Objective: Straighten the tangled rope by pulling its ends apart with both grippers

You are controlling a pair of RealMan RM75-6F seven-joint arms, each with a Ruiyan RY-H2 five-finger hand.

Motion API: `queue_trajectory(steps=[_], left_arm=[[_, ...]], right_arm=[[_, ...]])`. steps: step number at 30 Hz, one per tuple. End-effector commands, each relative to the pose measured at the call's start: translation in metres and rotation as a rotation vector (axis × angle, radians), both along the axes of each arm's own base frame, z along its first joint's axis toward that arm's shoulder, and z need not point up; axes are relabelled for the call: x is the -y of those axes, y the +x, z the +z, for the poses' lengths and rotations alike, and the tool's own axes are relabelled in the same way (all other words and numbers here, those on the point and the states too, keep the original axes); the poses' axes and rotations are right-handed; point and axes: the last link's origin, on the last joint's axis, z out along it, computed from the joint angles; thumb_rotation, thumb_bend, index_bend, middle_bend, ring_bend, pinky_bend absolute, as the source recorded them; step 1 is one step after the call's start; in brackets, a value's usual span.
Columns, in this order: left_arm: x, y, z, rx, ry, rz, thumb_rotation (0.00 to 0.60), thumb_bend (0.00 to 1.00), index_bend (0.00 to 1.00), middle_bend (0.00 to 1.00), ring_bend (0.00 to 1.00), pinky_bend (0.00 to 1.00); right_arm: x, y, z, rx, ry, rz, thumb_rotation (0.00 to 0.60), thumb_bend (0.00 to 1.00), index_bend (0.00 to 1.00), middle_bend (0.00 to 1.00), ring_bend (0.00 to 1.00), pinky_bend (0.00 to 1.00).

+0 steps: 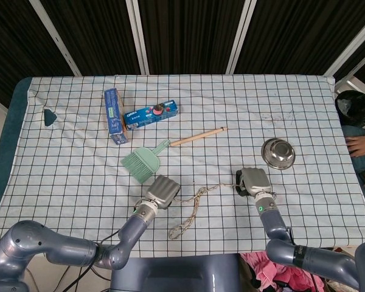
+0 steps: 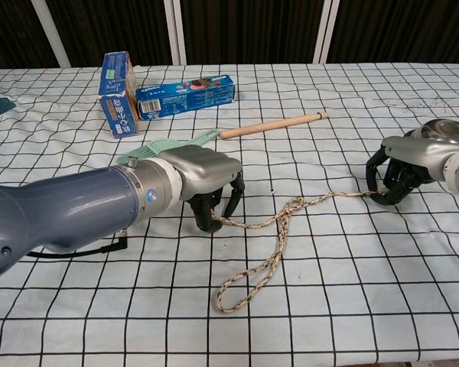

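A beige braided rope [image 1: 198, 196] [image 2: 279, 229] lies on the checked tablecloth near the front. It runs left to right with a long loop [image 2: 249, 279] hanging toward the front edge. My left hand [image 1: 163, 191] [image 2: 206, 180] grips the rope's left end, fingers curled down over it. My right hand [image 1: 254, 180] [image 2: 404, 170] holds the right end the same way, fingers curled onto the cloth. The stretch between the hands is slack and crosses itself once near the middle.
A green dustpan brush [image 1: 141, 163] with a wooden handle [image 1: 198, 136] lies just behind my left hand. A metal bowl [image 1: 277, 152] stands behind my right hand. Two blue boxes [image 1: 151, 114] sit further back left. A person's hand [image 1: 359, 145] shows at the right edge.
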Motion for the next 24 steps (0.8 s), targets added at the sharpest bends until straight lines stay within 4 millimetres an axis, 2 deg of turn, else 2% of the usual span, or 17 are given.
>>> queue_trajectory(steps=[1,10,19,24], left_arm=[[-0.0001,-0.0005,0.0002,-0.004,0.002,-0.002,0.6,0.34,0.54,0.92,0.8,0.73],[0.0002,-0.0025,-0.0016,-0.021,0.003,-0.004,0.6,0.34,0.57,0.92,0.8,0.73],[-0.0003,-0.0029,-0.0032,-0.029,0.004,-0.007,0.6,0.34,0.5,0.92,0.8,0.73],[-0.0001,-0.0032,-0.0049,-0.033,0.001,-0.01,0.6,0.35,0.55,0.92,0.8,0.73]], right_arm=[[0.0001,0.0002,0.0,0.0,0.0,0.0,0.6,0.4,0.64,0.9,1.0,1.0],[-0.0001,-0.0005,-0.0003,0.0,0.002,-0.003,0.6,0.4,0.65,0.9,1.0,1.0],[-0.0003,-0.0016,0.0008,-0.002,0.001,-0.005,0.6,0.41,0.65,0.9,1.0,1.0],[-0.0003,-0.0016,0.0008,0.001,0.001,-0.006,0.6,0.41,0.65,0.9,1.0,1.0]])
